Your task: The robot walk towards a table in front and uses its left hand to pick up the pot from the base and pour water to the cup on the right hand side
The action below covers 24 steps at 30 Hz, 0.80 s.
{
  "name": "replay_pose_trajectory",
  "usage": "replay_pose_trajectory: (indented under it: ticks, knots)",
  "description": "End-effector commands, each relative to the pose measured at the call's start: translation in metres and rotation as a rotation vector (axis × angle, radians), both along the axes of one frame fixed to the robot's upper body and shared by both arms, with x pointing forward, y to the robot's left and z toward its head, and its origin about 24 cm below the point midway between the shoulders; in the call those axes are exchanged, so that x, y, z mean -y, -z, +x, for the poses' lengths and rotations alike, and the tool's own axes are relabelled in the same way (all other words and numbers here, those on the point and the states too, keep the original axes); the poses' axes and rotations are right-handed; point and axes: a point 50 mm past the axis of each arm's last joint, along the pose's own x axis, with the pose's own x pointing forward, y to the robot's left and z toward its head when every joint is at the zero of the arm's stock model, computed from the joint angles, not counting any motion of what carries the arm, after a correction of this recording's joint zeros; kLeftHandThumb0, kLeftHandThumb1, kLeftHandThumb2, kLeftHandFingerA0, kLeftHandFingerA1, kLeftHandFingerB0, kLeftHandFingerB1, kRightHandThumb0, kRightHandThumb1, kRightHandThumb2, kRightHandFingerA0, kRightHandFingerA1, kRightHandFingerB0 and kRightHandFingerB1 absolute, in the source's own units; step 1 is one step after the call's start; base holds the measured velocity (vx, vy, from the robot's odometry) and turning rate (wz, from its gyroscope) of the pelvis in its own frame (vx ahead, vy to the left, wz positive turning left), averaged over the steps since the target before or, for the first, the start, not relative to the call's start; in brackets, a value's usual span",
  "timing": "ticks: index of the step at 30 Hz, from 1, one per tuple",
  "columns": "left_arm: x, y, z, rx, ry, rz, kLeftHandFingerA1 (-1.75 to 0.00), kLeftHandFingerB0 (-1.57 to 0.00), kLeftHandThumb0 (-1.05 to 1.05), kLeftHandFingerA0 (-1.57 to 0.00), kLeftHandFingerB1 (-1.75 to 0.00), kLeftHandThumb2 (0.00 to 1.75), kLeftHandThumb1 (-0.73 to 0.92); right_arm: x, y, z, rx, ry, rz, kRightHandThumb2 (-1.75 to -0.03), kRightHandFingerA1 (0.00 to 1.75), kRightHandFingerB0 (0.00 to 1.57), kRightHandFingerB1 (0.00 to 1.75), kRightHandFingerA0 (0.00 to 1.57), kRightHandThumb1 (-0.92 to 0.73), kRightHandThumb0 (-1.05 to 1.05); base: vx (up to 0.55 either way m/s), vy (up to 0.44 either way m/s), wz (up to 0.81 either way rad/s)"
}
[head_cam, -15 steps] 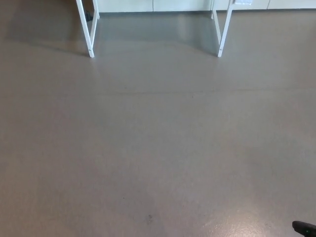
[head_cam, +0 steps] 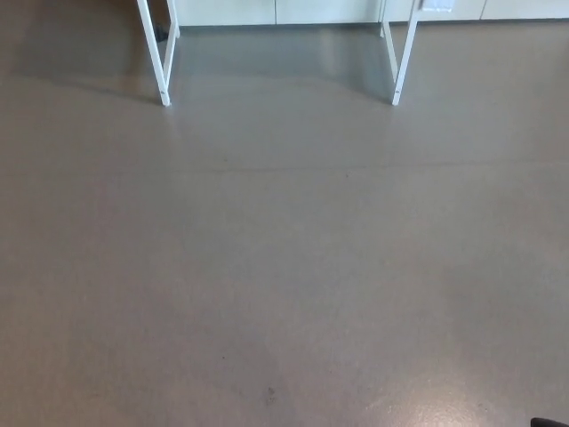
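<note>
Neither the pot, its base nor the cup shows in the head view. Only the lower part of the table is visible: a white left leg (head_cam: 156, 55) and a white right leg (head_cam: 402, 55) stand on the grey floor at the top of the picture, and the tabletop is cut off above. My left hand is out of the picture. A thin black sliver (head_cam: 548, 422) at the bottom right edge is all that shows of my right hand, too little to judge its state.
Grey floor (head_cam: 284, 267) stretches from the bottom of the picture to the table legs. A pale wall base or cabinet front (head_cam: 276, 11) runs behind the table. A faint seam (head_cam: 284, 166) crosses the floor.
The black part at the bottom right has dropped almost out of the picture. The table legs sit a few pixels lower, so the camera has shifted slightly.
</note>
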Motion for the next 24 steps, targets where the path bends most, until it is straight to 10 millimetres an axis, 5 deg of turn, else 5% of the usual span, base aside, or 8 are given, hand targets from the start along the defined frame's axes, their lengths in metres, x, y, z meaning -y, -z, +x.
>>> replay_pose_trajectory:
  ticks: [1, 24]
  knots:
    - [-0.0078, -0.0064, -0.0002, 0.034, 0.017, 0.019, -0.36, -0.36, -0.24, -0.35, -0.33, 0.57, 0.57, 0.0038, -0.0012, -0.0048, 0.008, 0.01, -0.014, -0.56, 0.49, 0.38, 0.4, 0.57, -0.55, -0.21, -0.1, 0.055, 0.02]
    - [-0.0057, -0.0044, -0.0023, 0.015, 0.016, 0.024, -0.36, -0.39, -0.27, -0.36, -0.33, 0.57, 0.61, 0.004, 0.001, -0.0113, 0.001, -0.006, -0.014, -0.56, 0.49, 0.38, 0.4, 0.56, -0.56, -0.25, 0.11, 0.128, -0.01]
